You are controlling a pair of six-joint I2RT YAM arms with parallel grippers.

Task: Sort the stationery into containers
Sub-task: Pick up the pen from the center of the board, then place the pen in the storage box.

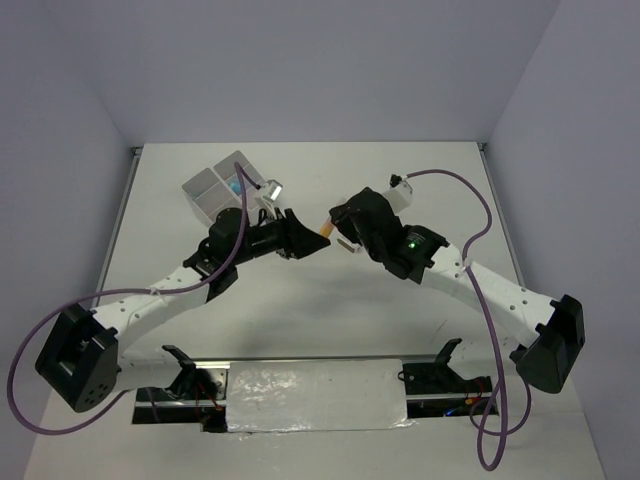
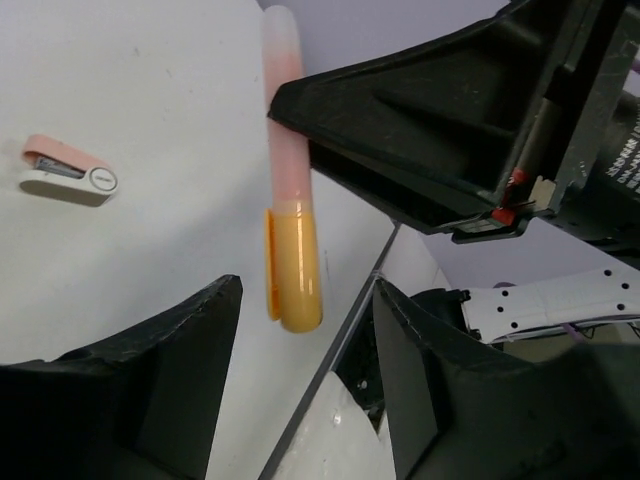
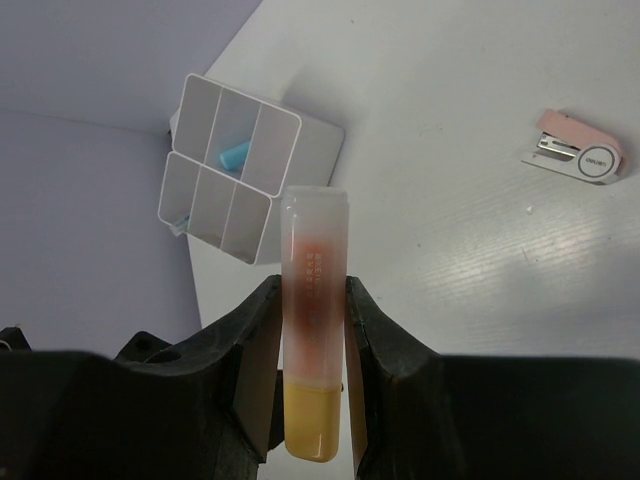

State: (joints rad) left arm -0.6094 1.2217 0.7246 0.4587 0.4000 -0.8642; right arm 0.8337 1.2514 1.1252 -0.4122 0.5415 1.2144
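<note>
My right gripper [image 3: 313,292] is shut on an orange marker [image 3: 315,232] with a pale translucent body and an orange cap, and holds it above the table. In the top view the marker [image 1: 325,229] sits between my right gripper [image 1: 337,228] and my left gripper [image 1: 306,240]. My left gripper [image 2: 310,292] is open; the marker's orange cap [image 2: 295,270] reaches just between its fingertips without touching them. The white compartment block [image 1: 222,185] stands at the back left and also shows in the right wrist view [image 3: 300,150]. A light blue marker [image 3: 234,155] lies in one compartment.
A small pink and white stapler-like item [image 3: 575,148] lies on the white table, also seen in the left wrist view [image 2: 70,170]. Both arms meet over the table's middle. Purple cables loop beside each arm.
</note>
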